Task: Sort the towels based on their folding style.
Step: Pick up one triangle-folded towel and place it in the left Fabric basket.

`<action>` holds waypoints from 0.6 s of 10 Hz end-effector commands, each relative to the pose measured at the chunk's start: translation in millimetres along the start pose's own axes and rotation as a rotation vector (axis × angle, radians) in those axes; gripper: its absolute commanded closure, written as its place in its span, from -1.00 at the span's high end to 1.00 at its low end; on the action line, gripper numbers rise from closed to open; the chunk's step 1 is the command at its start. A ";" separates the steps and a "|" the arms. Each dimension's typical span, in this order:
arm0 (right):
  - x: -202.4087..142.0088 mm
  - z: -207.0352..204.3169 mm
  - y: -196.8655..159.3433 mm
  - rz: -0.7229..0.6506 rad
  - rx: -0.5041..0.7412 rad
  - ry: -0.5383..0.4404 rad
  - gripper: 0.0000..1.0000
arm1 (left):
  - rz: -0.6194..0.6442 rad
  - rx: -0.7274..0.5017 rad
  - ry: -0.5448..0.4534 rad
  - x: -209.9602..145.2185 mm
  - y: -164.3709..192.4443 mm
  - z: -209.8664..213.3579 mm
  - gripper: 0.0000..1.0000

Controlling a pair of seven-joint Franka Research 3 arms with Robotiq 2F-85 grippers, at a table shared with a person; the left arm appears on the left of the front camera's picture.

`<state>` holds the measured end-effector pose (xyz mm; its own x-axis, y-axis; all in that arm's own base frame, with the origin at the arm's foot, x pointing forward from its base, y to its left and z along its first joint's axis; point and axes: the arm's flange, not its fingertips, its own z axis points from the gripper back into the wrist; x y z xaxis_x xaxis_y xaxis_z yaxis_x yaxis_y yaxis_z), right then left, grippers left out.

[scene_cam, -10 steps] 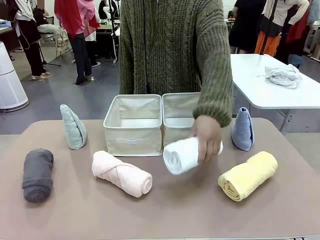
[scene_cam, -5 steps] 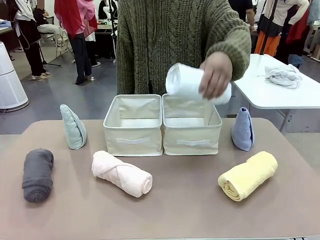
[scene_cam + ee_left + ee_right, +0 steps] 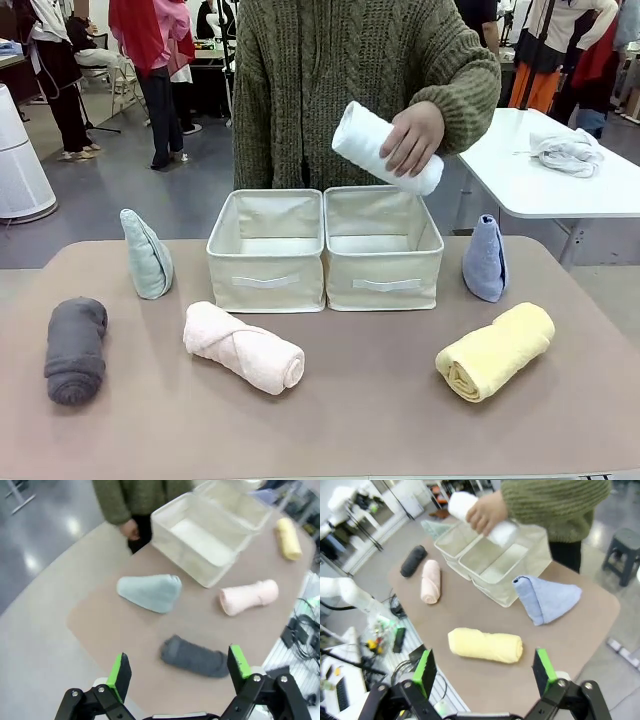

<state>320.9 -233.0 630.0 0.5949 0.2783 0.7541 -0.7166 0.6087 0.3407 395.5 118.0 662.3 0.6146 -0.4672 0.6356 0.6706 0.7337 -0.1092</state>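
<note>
Front view: the person's hand (image 3: pixel 412 138) grips the white roll (image 3: pixel 362 140), held tilted in the air above the right box (image 3: pixel 383 285). The left box (image 3: pixel 265 290) touches it, and both sit near the far edge of the tabletop (image 3: pixel 370 410). We note the blue cone (image 3: pixel 486 260) beside the right box and the green cone (image 3: pixel 146 254) beside the left one. The pink roll (image 3: pixel 245 347) lies mid-table, the yellow roll (image 3: pixel 497 351) toward the right edge, the dark grey roll (image 3: pixel 75 350) toward the left edge. Wrist views: the left gripper (image 3: pixel 180 669) and the right gripper (image 3: pixel 485 666) are spread wide, holding nothing.
</note>
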 end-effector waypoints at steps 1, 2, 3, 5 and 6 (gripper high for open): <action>-1.7 0.1 -1.7 0.013 0.009 -0.006 1.00 | 0.128 0.176 0.419 73.6 -33.8 -67.4 1.00; -1.7 0.1 -1.7 0.013 0.009 -0.006 1.00 | 0.160 0.292 0.523 97.4 -48.9 -101.1 1.00; -1.7 0.1 -1.7 0.013 0.009 -0.006 1.00 | 0.217 0.367 0.630 109.1 -63.1 -131.9 1.00; -1.7 0.1 -1.7 0.013 0.009 -0.006 1.00 | 0.299 0.403 0.719 132.2 -70.3 -176.3 1.00; -1.7 0.1 -1.7 0.013 0.009 -0.006 1.00 | 0.339 0.398 0.728 129.0 -70.6 -180.5 1.00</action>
<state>321.6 -233.2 629.1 0.5979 0.2792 0.7514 -0.7153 0.6088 0.3429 491.7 -81.7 586.9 0.9430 -0.3320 0.0234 0.3155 0.9142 0.2544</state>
